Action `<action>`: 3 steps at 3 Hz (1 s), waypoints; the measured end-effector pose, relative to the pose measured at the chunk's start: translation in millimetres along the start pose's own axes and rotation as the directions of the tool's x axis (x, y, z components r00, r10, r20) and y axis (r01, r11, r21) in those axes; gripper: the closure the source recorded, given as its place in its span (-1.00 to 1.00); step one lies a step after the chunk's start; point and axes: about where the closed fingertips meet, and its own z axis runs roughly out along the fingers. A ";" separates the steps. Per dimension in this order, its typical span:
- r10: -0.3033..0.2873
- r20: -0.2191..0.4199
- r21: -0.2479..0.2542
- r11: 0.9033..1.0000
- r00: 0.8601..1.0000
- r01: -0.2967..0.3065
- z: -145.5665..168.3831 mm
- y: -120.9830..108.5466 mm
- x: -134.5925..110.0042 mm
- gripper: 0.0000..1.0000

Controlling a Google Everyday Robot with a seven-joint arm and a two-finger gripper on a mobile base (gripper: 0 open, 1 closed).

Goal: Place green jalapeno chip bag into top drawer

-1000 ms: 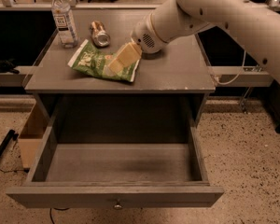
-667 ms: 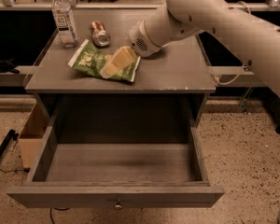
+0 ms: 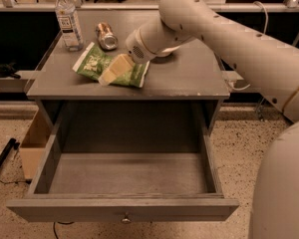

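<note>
The green jalapeno chip bag (image 3: 92, 61) lies flat on the grey table top (image 3: 189, 78), left of its middle. My gripper (image 3: 109, 75) reaches in from the right on the white arm and lies low over the bag's middle, covering part of it; its tan tip is near the bag's front edge. The top drawer (image 3: 124, 209) is pulled fully out below the table. Its inside is bare and its small round knob (image 3: 125, 218) shows on the front.
A water bottle (image 3: 68, 20) stands at the table's back left. A silver can (image 3: 105, 35) lies on its side just behind the bag. A cardboard box (image 3: 34, 146) sits on the floor left of the drawer. My arm's large white link fills the right side.
The arm has swung a little left and the gripper has moved further over the bag's middle. The bag, can, bottle and drawer have not moved.
</note>
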 end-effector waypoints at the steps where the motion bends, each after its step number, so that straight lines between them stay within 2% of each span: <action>1: -0.013 -0.010 -0.039 0.999 1.000 0.013 40.7 -1.2 -9.3 -1.00; 2: -0.014 -0.011 -0.042 0.999 1.000 0.014 42.4 -0.7 -9.8 -1.00; 3: -0.014 -0.011 -0.042 0.999 1.000 0.014 42.4 -0.7 -9.8 -0.62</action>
